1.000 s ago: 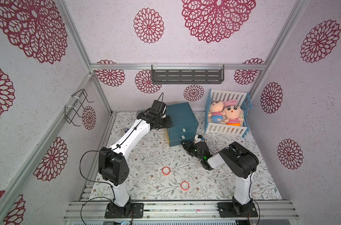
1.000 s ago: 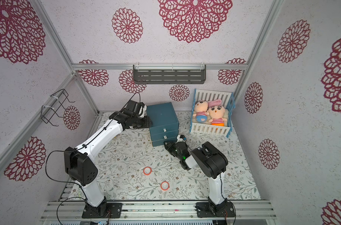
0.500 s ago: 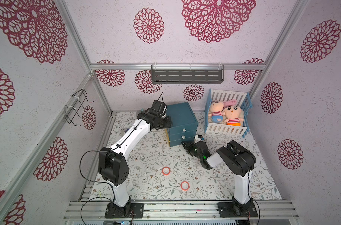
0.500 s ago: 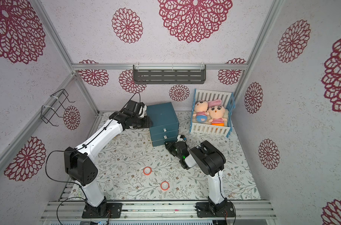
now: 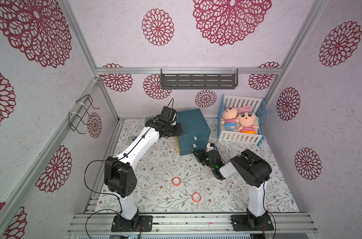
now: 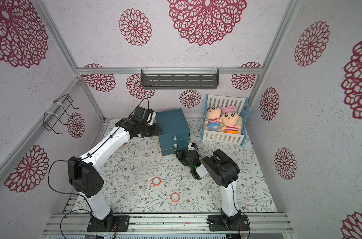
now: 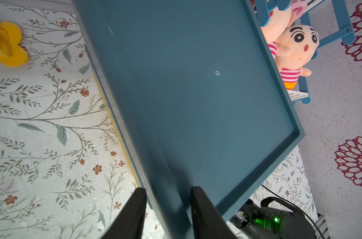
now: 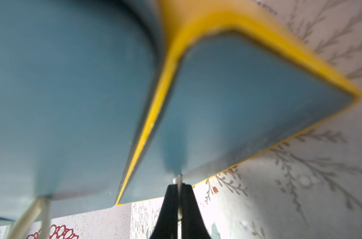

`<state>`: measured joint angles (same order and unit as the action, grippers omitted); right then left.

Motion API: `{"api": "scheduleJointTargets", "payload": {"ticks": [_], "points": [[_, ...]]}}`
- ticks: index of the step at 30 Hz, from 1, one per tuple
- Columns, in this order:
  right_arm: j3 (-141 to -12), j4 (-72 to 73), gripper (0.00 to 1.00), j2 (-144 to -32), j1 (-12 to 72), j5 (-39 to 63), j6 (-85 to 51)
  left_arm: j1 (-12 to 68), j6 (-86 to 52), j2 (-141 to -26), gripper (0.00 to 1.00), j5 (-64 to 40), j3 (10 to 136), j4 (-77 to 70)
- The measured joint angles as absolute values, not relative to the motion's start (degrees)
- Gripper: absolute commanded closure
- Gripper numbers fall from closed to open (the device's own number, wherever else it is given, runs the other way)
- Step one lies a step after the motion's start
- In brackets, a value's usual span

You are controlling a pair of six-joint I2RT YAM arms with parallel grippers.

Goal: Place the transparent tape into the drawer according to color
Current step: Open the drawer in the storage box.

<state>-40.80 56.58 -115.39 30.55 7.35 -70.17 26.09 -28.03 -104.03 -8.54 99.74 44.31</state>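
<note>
The right gripper (image 8: 179,198) is pinched tight on the little white handle (image 8: 179,179) of the bottom drawer (image 8: 248,99). The left gripper (image 7: 169,207) seems to squeeze the rim of the blue drawer box (image 7: 186,82). Two red-orange tape rings (image 5: 176,181) (image 5: 196,197) lie on the mat (image 5: 155,165), well away from both.

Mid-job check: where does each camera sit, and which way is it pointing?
Top views: high above the front rail, looking down and inward at the blue plastic drawer cabinet and two red-orange tape rings; both arms whole.
Left wrist: over the cabinet's top, looking along it; left gripper clamps its rim.
Right wrist: low, facing the yellow-edged bottom drawer; right gripper pinches its white handle tab.
Shared: all show the cabinet.
</note>
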Motion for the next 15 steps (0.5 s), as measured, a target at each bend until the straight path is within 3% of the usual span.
{"api": "scheduleJointTargets", "payload": {"ticks": [15], "points": [[-32.5, 59.0, 1.0, -110.1, 32.6, 6.8, -70.2, 26.1, -27.9, -103.8, 0.59, -8.6, 99.6, 44.5]]}}
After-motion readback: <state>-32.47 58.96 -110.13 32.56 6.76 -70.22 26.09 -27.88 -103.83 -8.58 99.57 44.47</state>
